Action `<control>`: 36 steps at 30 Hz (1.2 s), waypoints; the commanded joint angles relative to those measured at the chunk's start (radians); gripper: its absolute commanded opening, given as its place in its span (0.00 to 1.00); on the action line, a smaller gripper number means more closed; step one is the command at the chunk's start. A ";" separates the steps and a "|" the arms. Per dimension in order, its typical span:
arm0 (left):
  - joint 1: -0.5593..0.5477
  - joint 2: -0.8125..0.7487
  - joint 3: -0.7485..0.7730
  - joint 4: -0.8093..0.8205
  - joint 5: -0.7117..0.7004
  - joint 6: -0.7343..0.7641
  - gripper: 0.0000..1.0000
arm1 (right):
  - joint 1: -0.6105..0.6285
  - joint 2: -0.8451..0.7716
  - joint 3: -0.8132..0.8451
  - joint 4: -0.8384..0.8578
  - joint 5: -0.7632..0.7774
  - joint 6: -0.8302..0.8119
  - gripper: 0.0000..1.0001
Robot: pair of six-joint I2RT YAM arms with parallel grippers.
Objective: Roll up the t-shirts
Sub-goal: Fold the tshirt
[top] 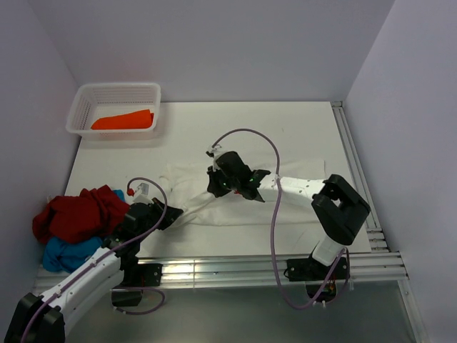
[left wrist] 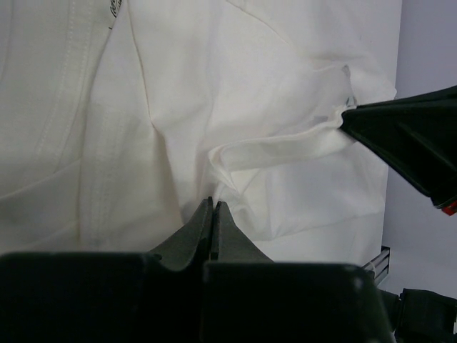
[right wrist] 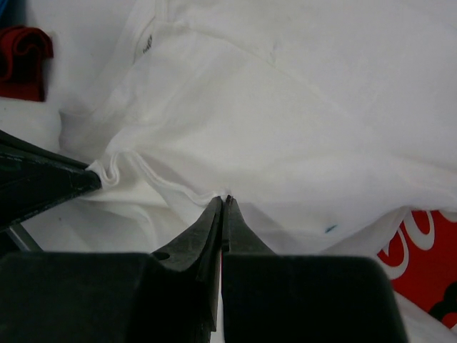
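Observation:
The white t-shirt [top: 193,182] lies spread across the middle of the table, its red Coca-Cola print [right wrist: 421,250] partly showing in the right wrist view. My left gripper [top: 174,212] is shut on a fold of the shirt's left edge [left wrist: 235,153]. My right gripper [top: 213,189] is shut on a fold [right wrist: 235,143] a short way to the right. Each wrist view shows the other gripper pinching the cloth: the right gripper in the left wrist view [left wrist: 346,116], the left gripper in the right wrist view [right wrist: 93,179]. The red t-shirt [top: 78,211] and the blue t-shirt [top: 68,251] are heaped at the near left. The orange t-shirt [top: 123,120] lies in the basket.
The white mesh basket [top: 82,107] stands at the far left corner. Metal rails [top: 250,268] run along the near edge and the right side [top: 353,164]. Walls close in the left, back and right. The right arm's purple cable [top: 275,214] loops over the shirt.

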 commanded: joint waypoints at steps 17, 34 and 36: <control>-0.003 -0.082 -0.033 -0.079 -0.007 0.010 0.03 | 0.027 -0.211 -0.251 0.157 0.048 0.125 0.00; -0.002 -0.194 0.081 -0.265 -0.081 0.058 0.30 | 0.111 -0.256 -0.350 0.197 0.094 0.174 0.11; -0.002 -0.188 0.091 -0.256 -0.086 0.067 0.31 | 0.119 -0.264 -0.356 0.197 0.094 0.173 0.23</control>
